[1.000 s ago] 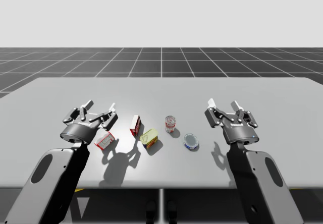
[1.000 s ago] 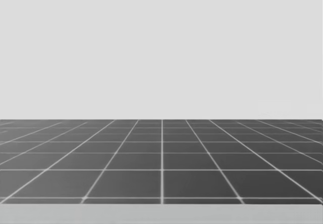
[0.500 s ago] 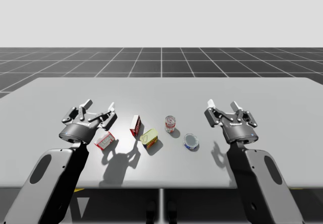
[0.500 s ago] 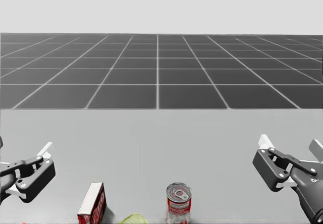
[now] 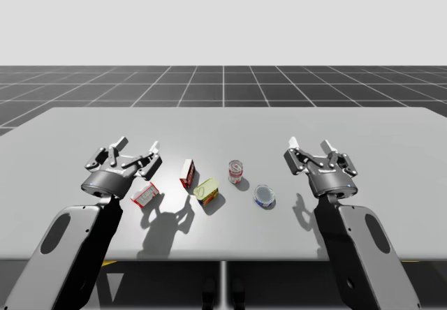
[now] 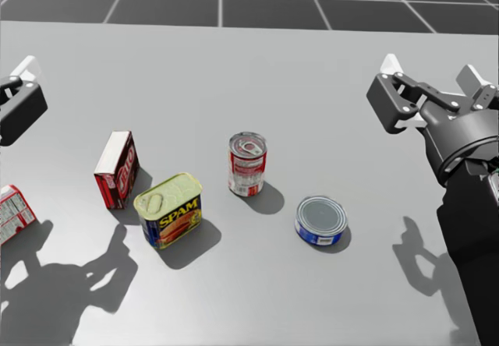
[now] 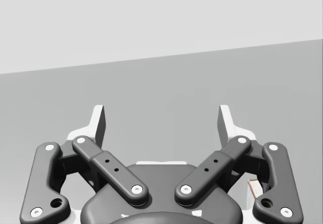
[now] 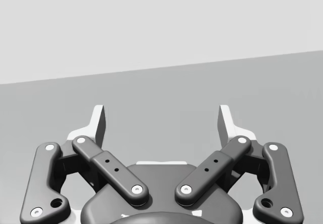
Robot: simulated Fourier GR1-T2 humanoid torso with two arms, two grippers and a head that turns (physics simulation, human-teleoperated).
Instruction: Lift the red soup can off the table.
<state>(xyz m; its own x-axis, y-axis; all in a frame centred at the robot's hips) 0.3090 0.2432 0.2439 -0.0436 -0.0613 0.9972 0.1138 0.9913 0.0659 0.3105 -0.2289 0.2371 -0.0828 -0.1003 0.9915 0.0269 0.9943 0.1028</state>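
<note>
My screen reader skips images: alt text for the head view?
A red soup can stands upright on the table, with a yellow-topped blue tin, a red box and a flat blue can near it. My open right gripper hovers off to its right.

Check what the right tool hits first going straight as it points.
Looks free: ahead of the open right tool lies bare table, which it might graze farther out; depth unclear. The red soup can sits off to its left.
</note>
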